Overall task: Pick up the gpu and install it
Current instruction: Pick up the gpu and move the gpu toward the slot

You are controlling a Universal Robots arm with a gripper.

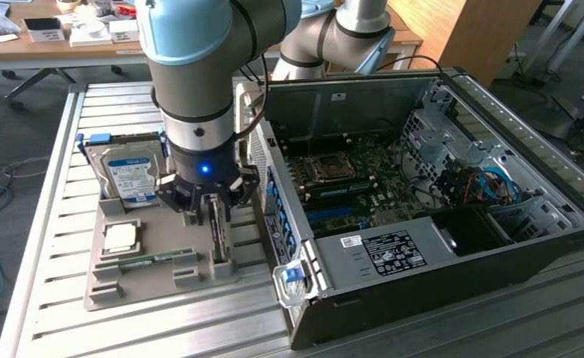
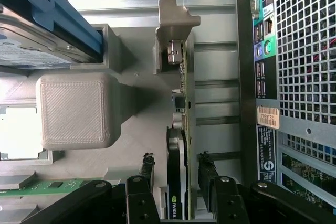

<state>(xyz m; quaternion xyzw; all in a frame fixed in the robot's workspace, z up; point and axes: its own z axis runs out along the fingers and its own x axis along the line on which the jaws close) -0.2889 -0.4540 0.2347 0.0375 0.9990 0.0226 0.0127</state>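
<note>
Over the grey holder (image 1: 118,292), the tool (image 1: 212,220), two fingers (image 2: 206,174) spread, straddles one gpu (image 2: 176,182).

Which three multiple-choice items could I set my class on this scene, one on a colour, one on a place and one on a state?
1. What colours has the label of the hard drive?
A. red and yellow
B. blue and white
C. plain green

2. Where is the gpu?
A. on edge in the grey tray, beside the open computer case
B. fitted inside the computer case
C. flat on the hard drive

3. How is the gripper?
A. open, with a finger on each side of the gpu
B. shut on the hard drive
C. shut on the tray's rim

Answers:
1 B: the exterior view shows a blue and white label.
2 A: the gpu stands in a tray slot, outside the case.
3 A: the wrist view shows a gap between the gpu and each finger.
</note>
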